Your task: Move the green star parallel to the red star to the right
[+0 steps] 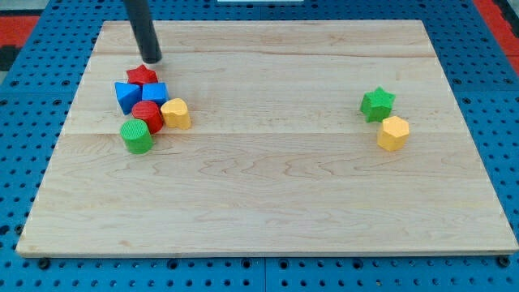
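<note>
The green star lies on the wooden board at the view's right, touching a yellow hexagon block just below it. The red star lies at the view's upper left, at the top of a cluster of blocks. My tip is just above and slightly right of the red star, close to it, far to the left of the green star.
Below the red star sit two blue blocks, a red cylinder, a yellow block and a green cylinder, packed together. A blue pegboard surrounds the board.
</note>
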